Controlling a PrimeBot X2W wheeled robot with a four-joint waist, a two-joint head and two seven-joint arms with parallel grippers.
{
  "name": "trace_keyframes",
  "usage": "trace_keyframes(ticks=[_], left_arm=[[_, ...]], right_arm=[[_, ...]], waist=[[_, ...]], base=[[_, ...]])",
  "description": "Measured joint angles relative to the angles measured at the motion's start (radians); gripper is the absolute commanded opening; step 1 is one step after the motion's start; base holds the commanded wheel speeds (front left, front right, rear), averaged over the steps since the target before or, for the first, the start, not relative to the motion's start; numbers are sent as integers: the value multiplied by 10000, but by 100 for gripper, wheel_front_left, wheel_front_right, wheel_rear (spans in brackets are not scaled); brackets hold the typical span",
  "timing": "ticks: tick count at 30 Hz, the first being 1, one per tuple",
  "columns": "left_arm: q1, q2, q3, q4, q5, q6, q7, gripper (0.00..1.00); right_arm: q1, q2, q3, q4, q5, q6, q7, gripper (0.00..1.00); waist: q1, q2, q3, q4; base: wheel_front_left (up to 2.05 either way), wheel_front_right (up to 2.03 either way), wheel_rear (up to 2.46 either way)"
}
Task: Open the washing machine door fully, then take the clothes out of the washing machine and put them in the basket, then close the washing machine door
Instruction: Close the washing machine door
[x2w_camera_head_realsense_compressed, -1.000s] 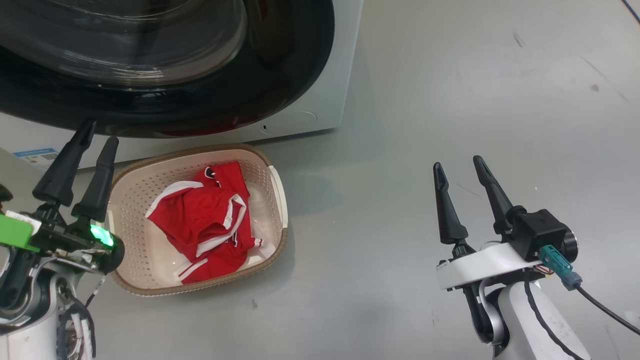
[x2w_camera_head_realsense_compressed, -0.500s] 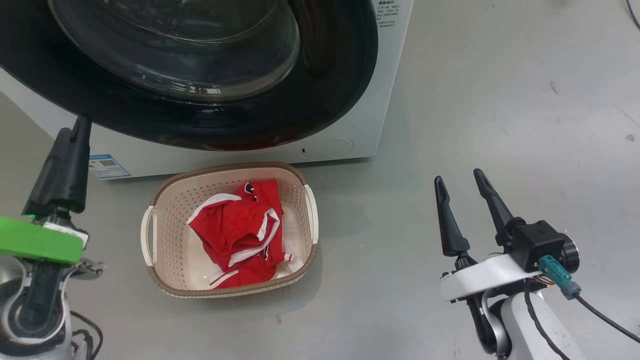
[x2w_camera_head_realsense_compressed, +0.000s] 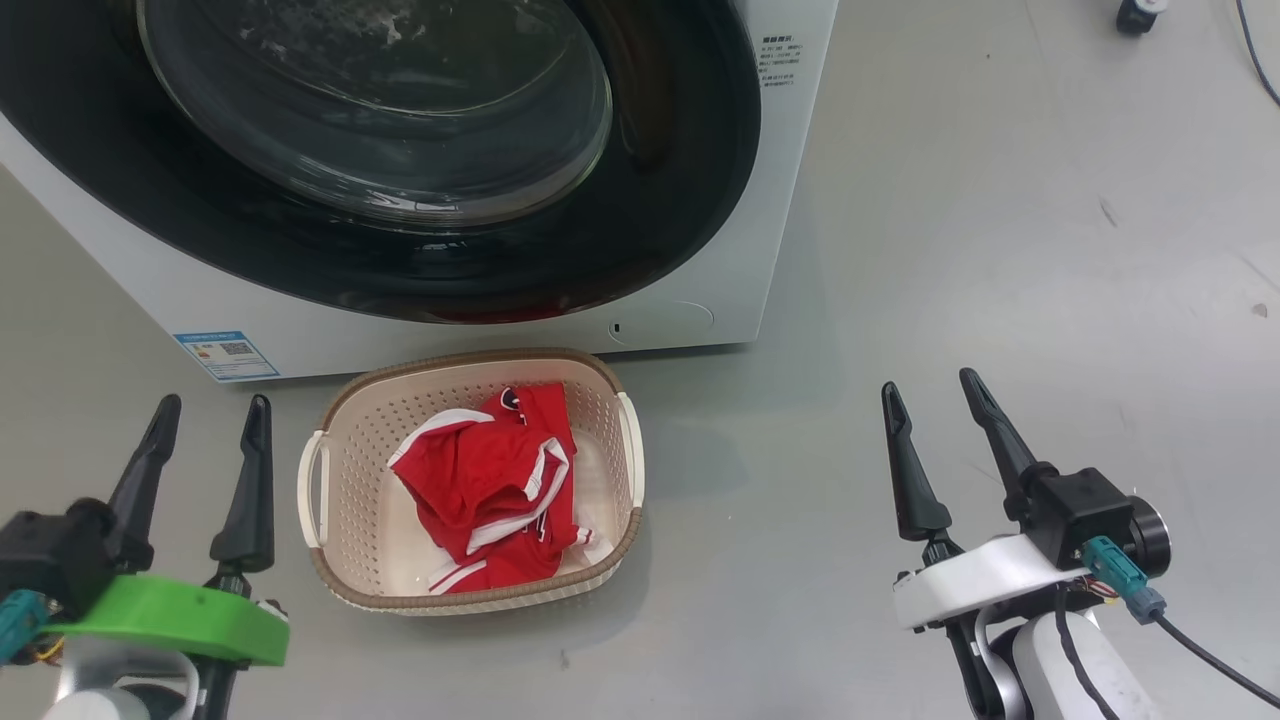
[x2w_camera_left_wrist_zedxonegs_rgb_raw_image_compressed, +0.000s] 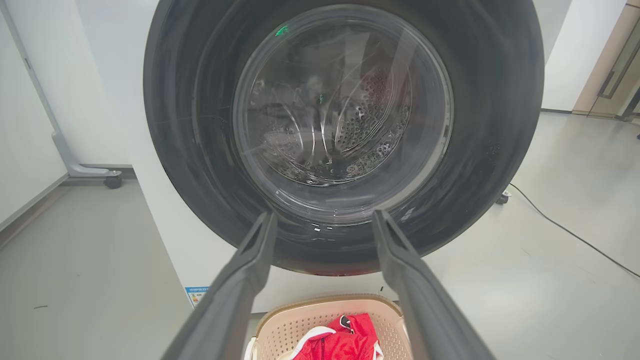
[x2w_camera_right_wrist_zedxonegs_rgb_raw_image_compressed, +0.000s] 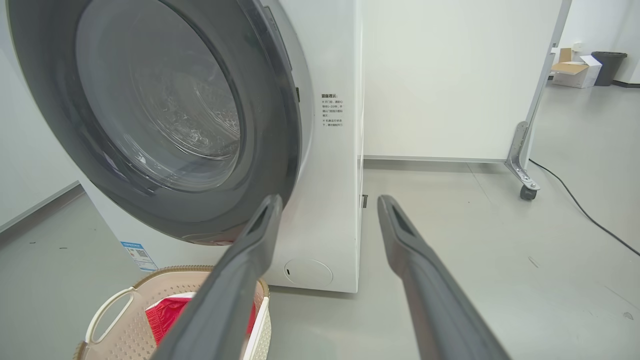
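The washing machine (x2w_camera_head_realsense_compressed: 330, 340) is seen standing on the grey floor (x2w_camera_head_realsense_compressed: 950, 250). The washing machine door (x2w_camera_head_realsense_compressed: 660, 180), with its glossy black rim and clear glass bowl, lies flat against the white front and appears shut. Through the glass the perforated drum (x2w_camera_left_wrist_zedxonegs_rgb_raw_image_compressed: 360, 125) can be made out in the left wrist view. The basket (x2w_camera_head_realsense_compressed: 480, 357) is set on the floor just in front of the machine, below the door's lower edge. The clothes (x2w_camera_head_realsense_compressed: 490, 490), red with white trim, are piled inside it, bunched toward its middle and right side. A small blue label (x2w_camera_head_realsense_compressed: 227, 355) is fixed at the machine's lower left corner, near the basket. The left gripper (x2w_camera_head_realsense_compressed: 216, 402) is held low to the left of the basket, apart from it, with its jaws released and spread wide and nothing between them. The right gripper (x2w_camera_head_realsense_compressed: 928, 381) is held well to the right of the basket over bare floor, its jaws likewise spread and empty. In the right wrist view a partition caster (x2w_camera_right_wrist_zedxonegs_rgb_raw_image_compressed: 525, 191) is seen resting on the floor beyond the machine.
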Motion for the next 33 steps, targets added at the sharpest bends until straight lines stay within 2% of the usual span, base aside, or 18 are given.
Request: trace_keyframes(ticks=[8, 13, 22, 33], left_arm=[[608, -504, -353, 662, 1106, 941, -953, 100], [907, -752, -543, 1068, 1321, 1296, -1319, 100], [1385, -941, -798, 1524, 1521, 1578, -1607, 100], [1547, -1012, -897, 1697, 1639, 1682, -1745, 100]], right_arm=[[485, 2, -171, 48, -69, -15, 2, 100], [832, 12, -196, 174, -88, -17, 0, 100], [1406, 31, -176, 311, -90, -17, 2, 100], [1613, 42, -238, 311, -84, -29, 2, 100]], waist=[[0, 0, -361, 149], [0, 0, -646, 244], [0, 0, -1193, 399], [0, 0, -1467, 470]], base=[[0, 0, 0], [0, 0, 0], [0, 0, 0], [0, 0, 0]])
